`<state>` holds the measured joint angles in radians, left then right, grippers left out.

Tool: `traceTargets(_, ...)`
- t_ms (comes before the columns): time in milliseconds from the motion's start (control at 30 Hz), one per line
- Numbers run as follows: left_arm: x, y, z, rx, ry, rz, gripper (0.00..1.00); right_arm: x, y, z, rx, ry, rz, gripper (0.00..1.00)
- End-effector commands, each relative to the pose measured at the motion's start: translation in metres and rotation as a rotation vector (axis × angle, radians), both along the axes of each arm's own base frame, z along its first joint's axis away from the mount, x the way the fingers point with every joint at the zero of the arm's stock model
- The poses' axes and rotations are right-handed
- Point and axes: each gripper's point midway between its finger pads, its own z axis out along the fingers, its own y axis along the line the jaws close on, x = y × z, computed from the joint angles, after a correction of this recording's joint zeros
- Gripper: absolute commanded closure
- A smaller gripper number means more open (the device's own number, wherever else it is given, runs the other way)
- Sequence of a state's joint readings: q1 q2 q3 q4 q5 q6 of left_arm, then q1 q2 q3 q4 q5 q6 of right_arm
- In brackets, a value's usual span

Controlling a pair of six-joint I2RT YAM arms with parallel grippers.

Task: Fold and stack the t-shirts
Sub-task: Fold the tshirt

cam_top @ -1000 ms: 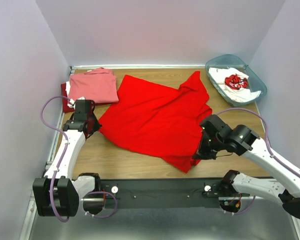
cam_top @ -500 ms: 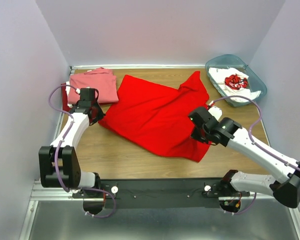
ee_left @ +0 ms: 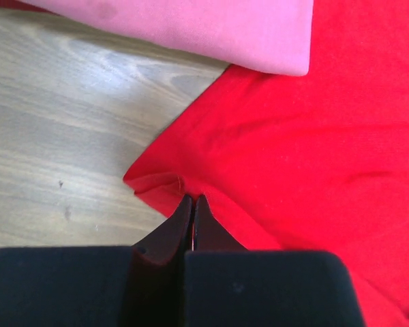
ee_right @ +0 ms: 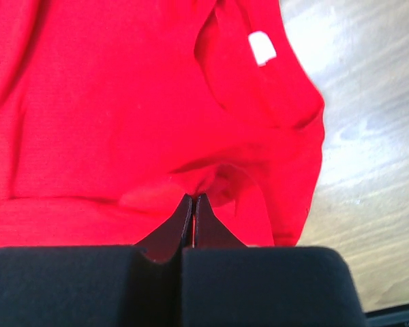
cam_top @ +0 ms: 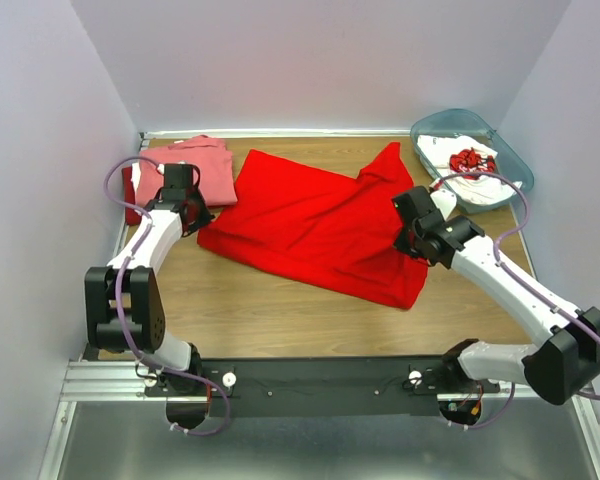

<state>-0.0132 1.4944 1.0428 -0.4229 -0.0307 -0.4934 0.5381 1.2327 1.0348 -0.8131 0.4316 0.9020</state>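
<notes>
Since a second ago, both arms are swinging away from the near edge toward the back of the table (cam_top: 280, 320), and the near hem of the bright red t-shirt (cam_top: 310, 225) is travelling with them, so the cloth is now lying shorter front to back. We are keeping the left gripper (ee_left: 193, 201) clenched on the shirt's left corner, just beside the folded salmon-pink t-shirt (cam_top: 200, 170), and the right gripper (ee_right: 193, 199) clenched on a puckered bit of cloth at the shirt's right side, a little below the white neck label (ee_right: 262, 48). We are holding two well-separated points like this, we judge, so that the lifted edge is staying taut and folding over evenly instead of bunching in the middle. The red shirt is resting across the middle of the table, slightly rumpled and not yet squared. At the far left we are building the stack, with the salmon-pink shirt lying on a darker red t-shirt (cam_top: 130, 190) that is showing only at its left edge. At the far right, the teal bin (cam_top: 520, 165) is holding a crumpled white t-shirt (cam_top: 445, 152) with red print, waiting its turn.
</notes>
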Motion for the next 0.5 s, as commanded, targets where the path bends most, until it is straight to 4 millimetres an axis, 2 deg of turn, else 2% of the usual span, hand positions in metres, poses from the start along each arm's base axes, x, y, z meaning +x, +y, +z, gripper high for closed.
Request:
traceTargets(0, 0.016, -0.002, 0.003, -0.007, -0.024, -0.026, 1.00, 0.021, -0.003, 0.012, -0.047, -0.051, 0.019, 0.99)
traceTargets(167, 0.030, -0.003, 0.009, -0.010, -0.046, -0.024, 1.00, 0.030, -0.004, 0.008, -0.071, -0.039, 0.026, 1.00)
traceTargets(400, 0.045, -0.002, 0.010, -0.004, -0.041, -0.030, 1.00, 0.039, -0.012, 0.018, -0.092, -0.060, 0.013, 0.99)
traceTargets(467, 0.049, 0.009, 0.012, -0.003, -0.046, -0.006, 1.00, 0.040, -0.015, 0.019, -0.097, -0.060, 0.012, 0.99)
